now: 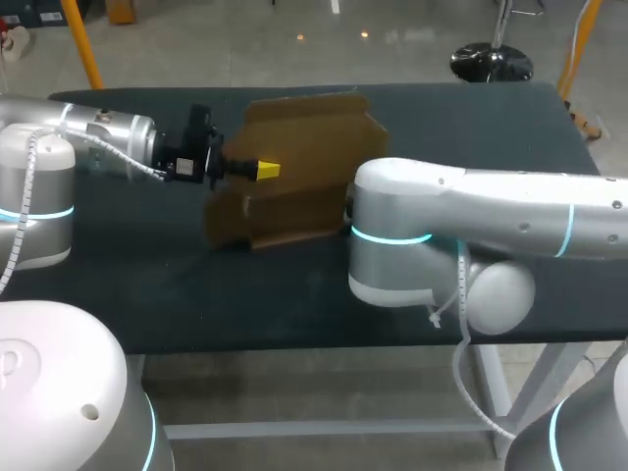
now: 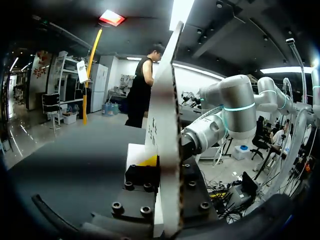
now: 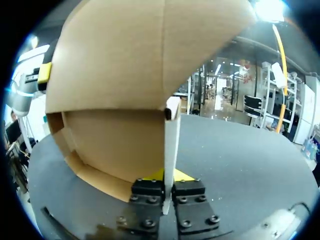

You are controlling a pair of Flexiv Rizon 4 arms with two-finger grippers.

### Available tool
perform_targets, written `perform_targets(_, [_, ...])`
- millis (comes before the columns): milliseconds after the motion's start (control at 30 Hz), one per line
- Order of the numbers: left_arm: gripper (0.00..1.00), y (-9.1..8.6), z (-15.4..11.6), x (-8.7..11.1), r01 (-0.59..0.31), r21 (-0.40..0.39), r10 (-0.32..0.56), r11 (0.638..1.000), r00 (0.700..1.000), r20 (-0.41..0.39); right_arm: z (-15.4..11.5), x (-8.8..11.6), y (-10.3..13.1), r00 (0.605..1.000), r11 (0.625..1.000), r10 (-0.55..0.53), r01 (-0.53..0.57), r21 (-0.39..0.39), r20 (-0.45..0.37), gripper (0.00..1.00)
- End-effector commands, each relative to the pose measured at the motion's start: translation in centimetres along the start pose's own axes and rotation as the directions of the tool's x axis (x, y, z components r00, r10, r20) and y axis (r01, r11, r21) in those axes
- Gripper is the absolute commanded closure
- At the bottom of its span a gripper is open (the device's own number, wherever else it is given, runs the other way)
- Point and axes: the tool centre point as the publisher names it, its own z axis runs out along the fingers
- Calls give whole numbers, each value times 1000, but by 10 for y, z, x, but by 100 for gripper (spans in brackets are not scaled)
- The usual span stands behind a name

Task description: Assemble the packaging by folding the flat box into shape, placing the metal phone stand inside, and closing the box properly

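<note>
The job is sitting at its first stage. The cardboard box (image 1: 294, 182) is no longer lying flat: it is standing on edge on the dark table (image 1: 147, 294), slightly toward 12 o'clock from the table's middle, with its walls bowing open into a rough sleeve and its flaps hanging loose. Judging by that, the folding is under way but not finished; no end is looking tucked or locked. The metal phone stand is not showing in any view, so loading it and closing the box are both waiting to be done.

The left gripper (image 1: 260, 171) is coming in from the box's 9 o'clock side. In its own wrist view a panel edge is running straight between the fingers, which are pressing on it from both sides with almost no gap, so it is clamping the cardboard.

The right gripper (image 3: 169, 177) is sitting at about 4 o'clock of the box, hidden in the head view behind the right arm (image 1: 471, 211). Its wrist view is showing the fingers nearly together, pinching a thin pale panel edge that is rising upright between them, with the brown curved wall arching over and ahead of it.

So the box is hanging between both tools, each gripping an opposite side.
</note>
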Motion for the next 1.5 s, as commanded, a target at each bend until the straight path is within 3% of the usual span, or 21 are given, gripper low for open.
perform_targets(33, [66,2,5,-1,0,-1,0,1000,1000,-6,-6,10,1,999,1000,1,0,-21,42,100])
perform_targets(67, [55,1,5,0,-5,-10,5,1000,1000,-1,-7,10,1,999,1000,1,0,-22,35,100])
perform_targets(100, [24,-1,5,1,-14,-16,14,1000,1000,4,-10,9,2,1000,1000,0,0,-23,24,100])
perform_targets(133, [0,-4,4,4,-27,-24,28,999,1000,11,-12,8,3,1000,1000,3,-3,-26,6,100])
perform_targets(500, [0,-34,-13,21,-135,-110,142,985,988,64,-33,1,12,989,999,19,-23,-22,-144,100])
perform_targets(700, [0,-46,-26,38,-194,-166,207,967,976,62,-42,-7,15,973,999,35,-30,24,-228,100])
perform_targets(867, [0,-44,-35,51,-192,-270,218,943,973,70,-45,-14,15,953,996,56,-31,88,-299,100])
perform_targets(1500, [0,-35,-71,85,-161,-380,221,911,968,119,-56,-14,9,847,985,81,13,174,-525,100])
